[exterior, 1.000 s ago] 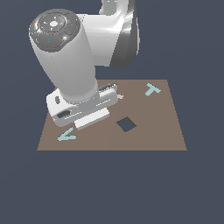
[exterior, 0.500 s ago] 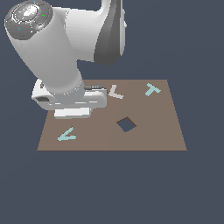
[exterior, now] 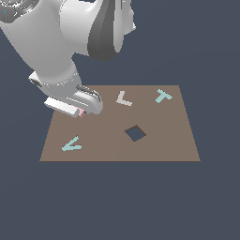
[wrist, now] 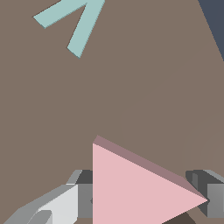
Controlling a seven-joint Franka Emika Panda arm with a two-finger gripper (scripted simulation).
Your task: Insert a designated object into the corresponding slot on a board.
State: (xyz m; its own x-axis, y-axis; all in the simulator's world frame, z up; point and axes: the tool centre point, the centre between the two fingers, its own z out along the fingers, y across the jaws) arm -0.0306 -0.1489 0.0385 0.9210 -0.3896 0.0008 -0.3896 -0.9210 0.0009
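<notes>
The pink triangle (wrist: 135,188) fills the near part of the wrist view, lying flat between my two fingers (wrist: 65,205). One finger touches its straight edge and the other meets its tip. My gripper (wrist: 140,201) appears shut on the triangle. In the exterior view only a sliver of the pink triangle (exterior: 81,112) shows under the gripper (exterior: 80,112), low over the back left part of the brown board (exterior: 159,145). The triangular slot is hidden; the arm covers that part of the board.
A dark square cut-out (exterior: 135,133) lies near the board's middle. A pale teal V piece (exterior: 71,145) (wrist: 72,19) sits at the front left. A whitish L piece (exterior: 123,99) and a teal T piece (exterior: 163,96) lie near the back edge.
The arm has swung toward the exterior view's left and back, away from the square cut-out. The L piece, covered a second ago, is now in the open.
</notes>
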